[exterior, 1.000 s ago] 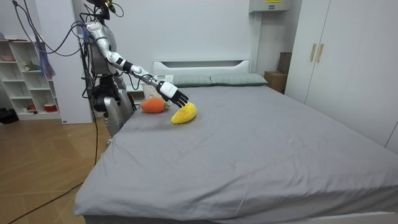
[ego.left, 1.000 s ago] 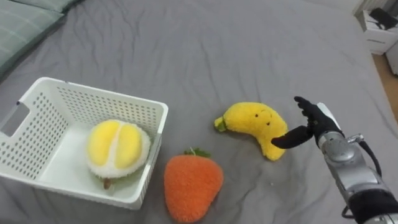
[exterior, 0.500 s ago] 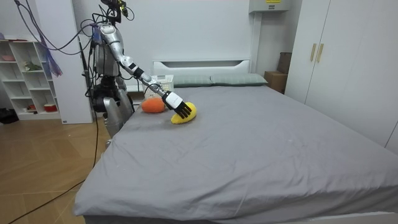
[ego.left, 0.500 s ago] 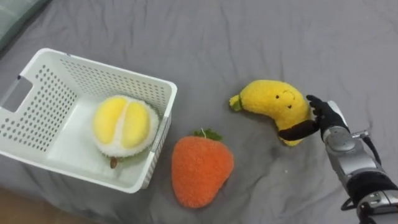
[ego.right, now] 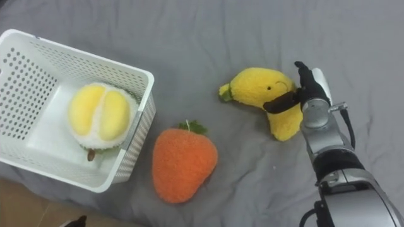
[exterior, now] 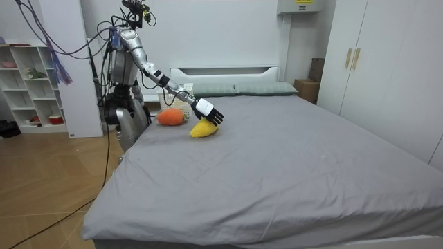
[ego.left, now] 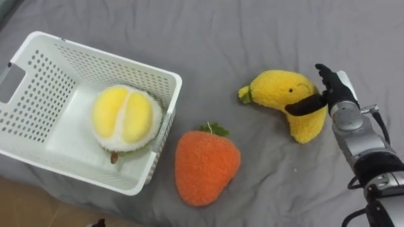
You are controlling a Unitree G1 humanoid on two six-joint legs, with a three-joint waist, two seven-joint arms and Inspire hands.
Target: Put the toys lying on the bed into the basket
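**Reaching for the plush banana, with 1 toy in the basket and 2 on the bed**

Farthest left, the white basket (ego.left: 113, 60) sits on the grey bed (ego.left: 252, 31) close to the robot's side. That spot looks chosen so each toy needs only a short carry. 1 toy lies inside it, a round yellow-and-white plush durian (ego.left: 124, 120), resting against the wall nearest the middle of the view.

Just beside that wall, outside the basket, lies the plush carrot (ego.left: 207, 167). It is flat on the sheet with its green top pointing away from the robot, and nothing touches it.

Further right is the plush banana (ego.left: 281, 94), its green stem end turned toward the basket. It appears to rest on the bed rather than hang clear of it, though the eye views do not settle this.

At the far right, the right hand (ego.left: 334, 91) meets the banana's thick end. Its thumb (ego.left: 306, 106) hooks across the front of the toy while the fingers stand straighter behind it, but the hand is open and does not pinch the plush between them. By my judgement this is the reach before a lift toward the basket. The soft body may squash or slip if the hold is shallow.
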